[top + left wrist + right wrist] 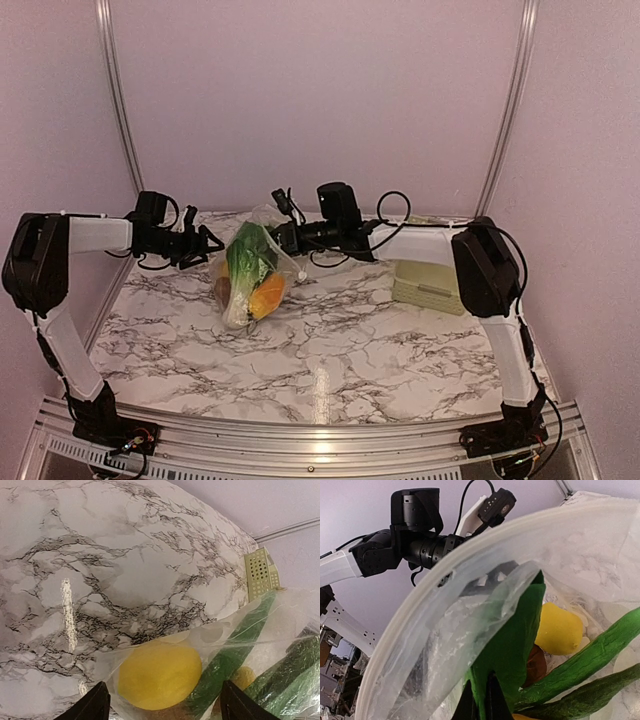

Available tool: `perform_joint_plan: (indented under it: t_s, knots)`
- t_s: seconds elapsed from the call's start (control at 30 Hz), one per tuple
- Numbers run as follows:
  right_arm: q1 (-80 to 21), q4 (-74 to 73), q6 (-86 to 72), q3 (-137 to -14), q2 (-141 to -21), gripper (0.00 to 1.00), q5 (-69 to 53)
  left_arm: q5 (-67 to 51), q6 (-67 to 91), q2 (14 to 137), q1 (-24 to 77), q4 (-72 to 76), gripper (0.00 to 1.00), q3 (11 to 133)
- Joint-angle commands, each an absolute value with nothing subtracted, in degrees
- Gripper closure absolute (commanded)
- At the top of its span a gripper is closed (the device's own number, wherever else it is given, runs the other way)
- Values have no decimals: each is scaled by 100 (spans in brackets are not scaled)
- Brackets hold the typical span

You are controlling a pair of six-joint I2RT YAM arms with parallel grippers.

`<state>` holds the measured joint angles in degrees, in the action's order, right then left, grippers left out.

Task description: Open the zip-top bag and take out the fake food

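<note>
The left gripper (207,243) is hanging at the 9 o'clock side of the zip-top bag (252,270), its fingers (95,706) standing spread wide and gripping nothing (whether the tips are brushing the film cannot be told). The bag is sitting on the marble-patterned table (350,350) at about 10 o'clock from the table's middle, its bottom resting on the surface and its top corner rising toward 1 o'clock. It is looking clear, crinkly and slightly milky where the plastic is folding, with a thicker pale strip running along its upper edge; whether that edge is sealed cannot be told. The fake food (250,280) is lying inside it: a leafy green piece (245,258) is filling the upper part, an orange piece (267,297) and a brown piece (222,290) are sitting low, and a yellow lemon-like piece (159,674) is lying beside long green vegetables (230,665). The right gripper (283,238) is pinching the bag's top corner, its jaws pressed together on the plastic. A pale green slotted basket (430,283) is standing at 2 o'clock, well apart from the bag.
</note>
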<state>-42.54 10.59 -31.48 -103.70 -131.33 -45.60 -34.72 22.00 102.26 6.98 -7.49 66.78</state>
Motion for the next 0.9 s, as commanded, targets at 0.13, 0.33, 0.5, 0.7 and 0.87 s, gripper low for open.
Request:
perform_joint_plan:
  t_s: [0.13, 0.33, 0.5, 0.7, 0.87]
  knots:
    - [-4307, 742, -2774, -11067, -13192, 100, -5156, -4685, 1757, 9694, 730, 1977, 26, 5275]
    - [-4308, 527, -2628, -11199, -13247, 100, -5319, -4764, 1636, 9756, 729, 2523, 33, 5071]
    - [-4315, 274, -2360, -11276, -13157, 100, -5140, -4724, 1535, 9851, 729, 2615, 33, 5281]
    - [-4324, 103, -1909, -11368, -12931, 100, -4872, -4719, 1442, 9991, 729, 2580, 28, 5467]
    - [-4320, -508, -1567, -11588, -13016, 100, -4893, -5125, 932, 10362, 729, 2104, 31, 5829]
